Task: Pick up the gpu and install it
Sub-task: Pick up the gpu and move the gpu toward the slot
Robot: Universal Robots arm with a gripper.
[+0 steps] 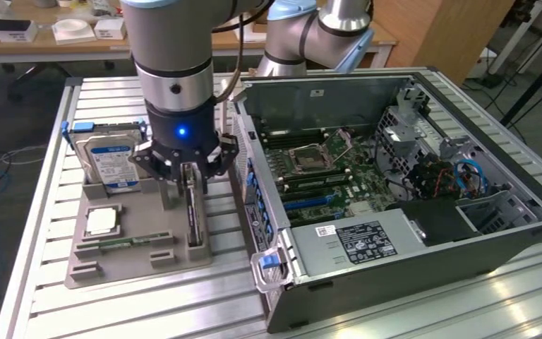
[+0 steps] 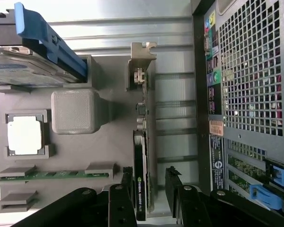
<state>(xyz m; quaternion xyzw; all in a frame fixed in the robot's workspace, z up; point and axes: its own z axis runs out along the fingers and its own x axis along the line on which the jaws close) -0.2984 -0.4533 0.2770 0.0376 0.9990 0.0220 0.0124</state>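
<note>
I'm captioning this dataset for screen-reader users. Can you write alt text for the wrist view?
The gripper hangs with open jaws on either side of the gpu, which stands on edge in a grey holder tray. The tray also holds a hard drive, a processor and a green memory stick; the perforated back of the computer case is beside it.

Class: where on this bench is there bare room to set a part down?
Bare table slats between the grey tray and the near edge; more beyond the hard drive. Crowded: between tray and case, where the hand straddles the gpu.
</note>
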